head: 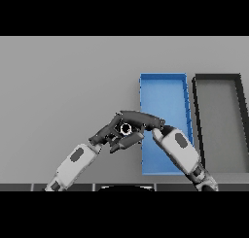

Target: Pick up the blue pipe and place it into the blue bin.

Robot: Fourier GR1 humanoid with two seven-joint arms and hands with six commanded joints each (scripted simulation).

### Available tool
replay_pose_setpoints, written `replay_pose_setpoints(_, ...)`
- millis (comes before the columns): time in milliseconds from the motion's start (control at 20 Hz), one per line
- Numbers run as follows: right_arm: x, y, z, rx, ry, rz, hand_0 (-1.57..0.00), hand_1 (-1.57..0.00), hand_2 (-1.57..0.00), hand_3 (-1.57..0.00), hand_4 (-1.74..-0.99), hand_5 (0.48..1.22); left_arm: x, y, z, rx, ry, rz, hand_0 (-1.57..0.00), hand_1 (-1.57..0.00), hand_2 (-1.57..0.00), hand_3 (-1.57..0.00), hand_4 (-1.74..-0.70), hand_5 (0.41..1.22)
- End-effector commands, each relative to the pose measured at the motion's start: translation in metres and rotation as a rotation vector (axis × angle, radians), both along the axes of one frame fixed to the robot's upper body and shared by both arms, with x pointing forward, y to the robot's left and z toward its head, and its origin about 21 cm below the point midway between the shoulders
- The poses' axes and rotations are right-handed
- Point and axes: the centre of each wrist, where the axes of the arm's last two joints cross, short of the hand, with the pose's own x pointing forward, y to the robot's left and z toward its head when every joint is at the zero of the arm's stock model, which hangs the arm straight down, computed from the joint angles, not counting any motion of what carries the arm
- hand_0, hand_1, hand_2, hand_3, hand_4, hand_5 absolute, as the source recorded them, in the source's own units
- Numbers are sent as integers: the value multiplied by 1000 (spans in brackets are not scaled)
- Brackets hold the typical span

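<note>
The blue bin [165,93] is a long open box right of centre, running away from me. Of the blue pipe only the open end, a pale ring, shows in the head view. My two hands meet just left of the bin's near half. The right hand [142,119] reaches leftward from the lower right with its fingers stretched out fairly straight. Below and left of it, the left hand [108,133] has relaxed fingers, its thumb pointing toward the bin. A small pale ring with a dark centre [125,129] shows between the hands. Anything under the hands is hidden.
A dark grey bin [220,120] of similar shape stands right beside the blue bin on its right. My right forearm [179,149] lies over the blue bin's near end. Grey tabletop [63,86] stretches to the left and back.
</note>
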Motion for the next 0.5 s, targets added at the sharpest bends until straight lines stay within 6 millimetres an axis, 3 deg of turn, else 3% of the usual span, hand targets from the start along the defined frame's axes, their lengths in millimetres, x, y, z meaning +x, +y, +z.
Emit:
replay_pose_setpoints(0,-3,-1,0,1,-21,-5,-1424,-1427,-1427,-1376,-1456,1010,-1,1,1,12,-5,-1,-1429,-1423,-1419,-588,-1719,1214)
replay_pose_setpoints(150,-4,-3,-1,8,-51,-4,-1496,-1497,-1497,-1471,-1469,1113,-1,0,1,39,-27,-4,-1498,-1453,-1493,-527,-1730,1217)
replay_pose_setpoints(250,-4,-1,-3,8,-20,8,-1523,-1524,-1524,-1507,-1473,1152,0,1,0,53,-41,-10,-1499,-1356,-1521,-505,-1734,1219)
replay_pose_setpoints(300,-6,0,-1,12,-7,9,-1533,-1533,-1533,-1520,-1474,1166,0,0,-1,42,-59,-24,-1426,-1220,-1350,-531,-1637,1219)
replay_pose_setpoints(350,-6,1,-1,27,-4,13,-1540,-1541,-1541,-1530,-1477,1177,3,1,0,54,-72,-39,-1407,-1190,-1242,-518,-1544,1219)
replay_pose_setpoints(450,-9,-1,-1,26,-19,11,-1551,-1552,-1552,-1545,-1480,1193,3,1,-1,80,-68,-69,-979,-802,-819,-332,-1343,1220)
